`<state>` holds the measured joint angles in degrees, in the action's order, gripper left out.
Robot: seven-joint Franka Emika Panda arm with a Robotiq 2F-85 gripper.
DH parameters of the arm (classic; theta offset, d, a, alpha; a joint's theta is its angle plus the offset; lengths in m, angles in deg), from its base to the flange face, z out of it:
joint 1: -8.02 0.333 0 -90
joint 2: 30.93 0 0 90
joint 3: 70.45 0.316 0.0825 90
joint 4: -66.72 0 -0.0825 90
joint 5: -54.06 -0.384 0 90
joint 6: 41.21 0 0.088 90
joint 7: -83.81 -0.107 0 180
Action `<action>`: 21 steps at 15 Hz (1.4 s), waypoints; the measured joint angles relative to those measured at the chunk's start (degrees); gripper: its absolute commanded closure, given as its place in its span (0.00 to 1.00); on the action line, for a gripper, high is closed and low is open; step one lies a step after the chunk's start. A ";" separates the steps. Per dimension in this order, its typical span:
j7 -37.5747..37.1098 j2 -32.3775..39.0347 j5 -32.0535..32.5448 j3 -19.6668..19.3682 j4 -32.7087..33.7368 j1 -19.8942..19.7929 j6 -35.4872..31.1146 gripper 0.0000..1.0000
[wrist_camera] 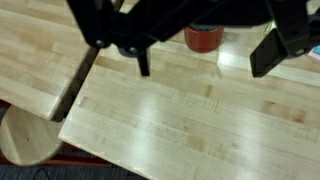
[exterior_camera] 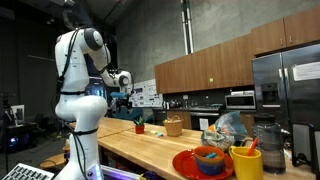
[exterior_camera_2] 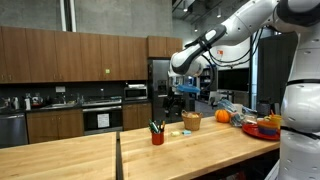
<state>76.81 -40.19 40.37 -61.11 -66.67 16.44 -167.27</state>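
pincer [exterior_camera: 122, 96] hangs in the air over the counter [exterior_camera: 150, 150] in an exterior view, higher than the red cup [exterior_camera: 139, 127] and a little to the left of it in the picture, touching nothing. the red cup stands upright on the wood with dark sticks poking out of its top. just right of the red cup sits a small tan basket [exterior_camera: 173, 126]. farther right of the cup, and nearer the camera, a red plate [exterior_camera: 184, 166] carries a blue bowl [exterior_camera: 210, 158], with a yellow mug [exterior_camera: 246, 163] beside it, all well apart from the cup. the jaws are too small here to tell how they stand

in an exterior view the pincer [exterior_camera_2: 183, 93] hangs above the red cup [exterior_camera_2: 157, 136] and to its right, clear of the counter [exterior_camera_2: 90, 155]. the tan basket [exterior_camera_2: 191, 122] lies right of the cup and behind it, near but apart. an orange thing [exterior_camera_2: 222, 116] sits farther right of the cup, and the red plate [exterior_camera_2: 262, 129] lies beyond that, well apart from the cup

in the wrist view the pincer [wrist_camera: 205, 60] comes in from the top, its two dark fingers [wrist_camera: 268, 52] spread wide with nothing held. the red cup [wrist_camera: 204, 38] shows between them at the top edge, untouched by either. pale counter [wrist_camera: 150, 110] wood fills the picture below the cup. a dark seam [wrist_camera: 75, 90] runs left of the cup, and a round stool seat [wrist_camera: 28, 135] shows far to the cup's lower left, off the counter's edge
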 measured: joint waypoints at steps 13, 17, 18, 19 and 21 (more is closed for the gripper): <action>18.12 9.04 -1.21 0.19 3.24 2.35 -13.18 0.00; 28.61 15.14 -1.00 0.19 6.61 1.99 -13.90 0.00; 30.74 16.60 -0.99 0.19 7.35 1.77 -14.04 0.00; 32.77 18.16 -0.99 0.20 8.16 1.48 -14.24 0.00; 35.99 21.16 -0.78 0.29 9.74 0.84 -14.77 0.00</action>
<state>112.80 -19.03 39.59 -60.83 -56.93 17.27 -182.04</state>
